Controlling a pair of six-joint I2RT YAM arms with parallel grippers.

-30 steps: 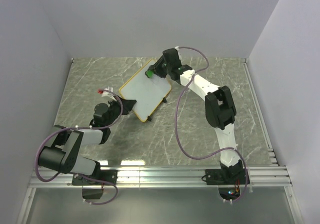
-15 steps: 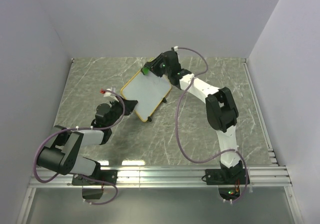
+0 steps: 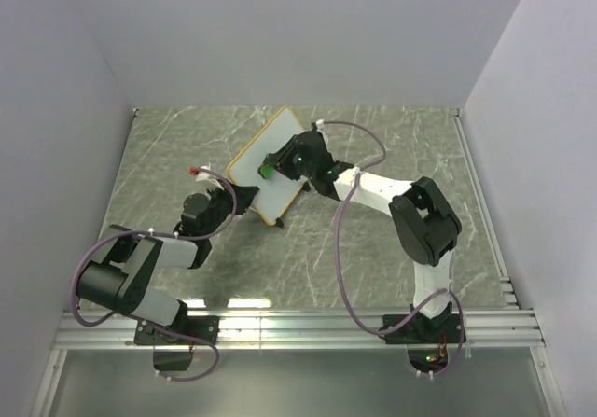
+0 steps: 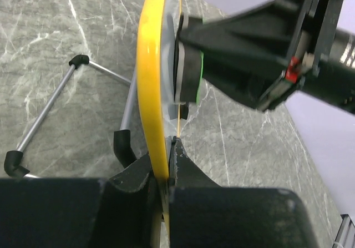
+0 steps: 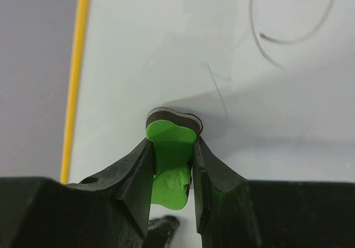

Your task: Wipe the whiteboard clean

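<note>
The whiteboard point(image 3: 270, 151), white with a yellow frame, stands tilted on the table. My left gripper point(image 3: 244, 196) is shut on its lower yellow edge point(image 4: 152, 120). My right gripper point(image 3: 270, 168) is shut on the green eraser point(image 5: 171, 159) and presses its dark felt pad against the board face point(image 5: 222, 48). The eraser point(image 4: 188, 73) also shows edge-on against the board in the left wrist view. A thin curved pen line point(image 5: 277, 34) and a short faint stroke point(image 5: 217, 90) remain on the board above and right of the eraser.
The board's metal wire stand with black feet point(image 4: 77, 62) rests on the grey marble table point(image 3: 373, 249). White walls enclose the table on three sides. A small red fitting sits on my left arm.
My right gripper has swept the eraser from the board's top corner down toward its lower left part. The board has tilted and shifted a little. My left gripper still holds its edge.
</note>
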